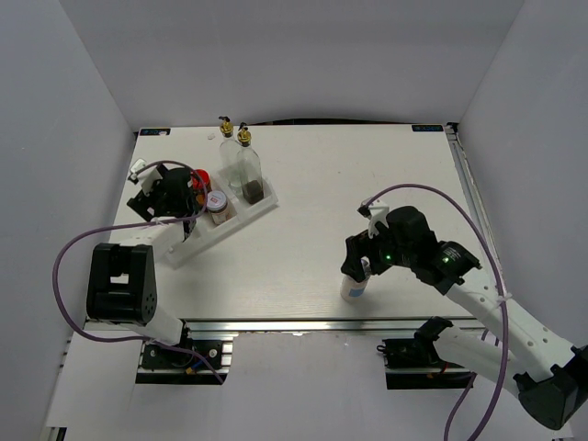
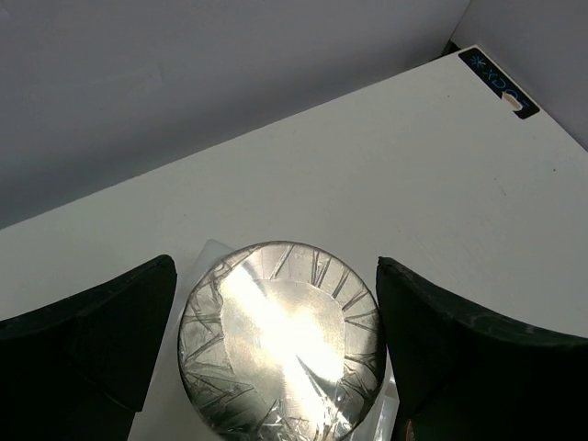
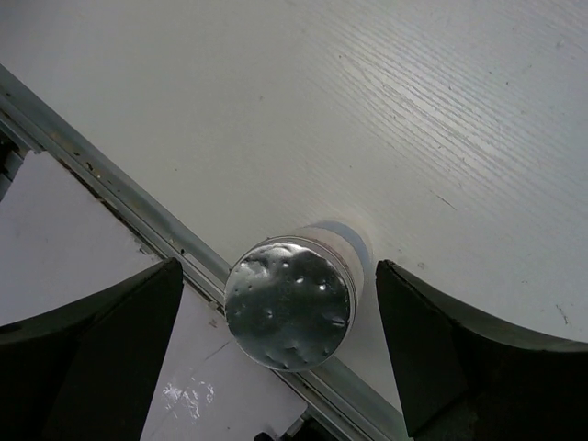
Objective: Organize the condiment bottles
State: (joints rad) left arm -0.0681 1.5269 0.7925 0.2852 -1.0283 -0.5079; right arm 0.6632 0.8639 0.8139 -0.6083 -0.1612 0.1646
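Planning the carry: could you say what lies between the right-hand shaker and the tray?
Only bare tabletop separates the shaker from the tray, per the top view.

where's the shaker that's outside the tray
In the top view, the shaker stands on the right near the table's front edge, between the right gripper's open fingers.

Left arm [image 1: 118,280] and right arm [image 1: 432,257] are black with white links, trailing purple cables [image 1: 55,271].
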